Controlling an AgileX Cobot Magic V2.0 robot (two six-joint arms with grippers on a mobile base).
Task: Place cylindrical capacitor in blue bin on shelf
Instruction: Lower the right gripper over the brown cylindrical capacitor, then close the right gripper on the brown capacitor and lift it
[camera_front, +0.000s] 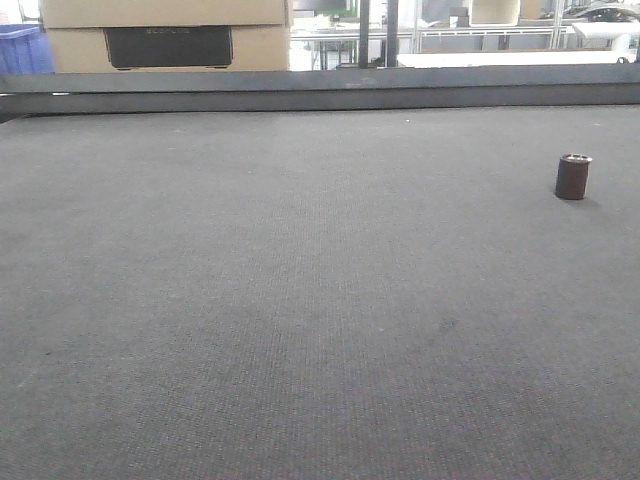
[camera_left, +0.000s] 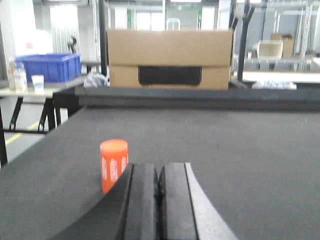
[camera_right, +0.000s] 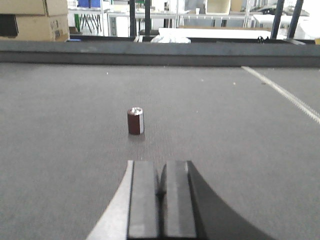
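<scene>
The capacitor (camera_right: 135, 121) stands upright on the grey tabletop (camera_right: 60, 150), ahead and slightly left of the right fingers (camera_right: 144, 200), which are pressed together, empty; the left fingers (camera_left: 144, 200), likewise together, sit just right of an orange cylinder (camera_left: 114, 164)

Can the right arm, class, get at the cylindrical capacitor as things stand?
Probably yes. The cylindrical capacitor stands upright on the mat ahead of the right gripper, with nothing between them. Its shut jaws must open first.

The cylindrical capacitor (camera_front: 573, 177) stands upright at the far right of the grey mat (camera_front: 300, 300).
</scene>
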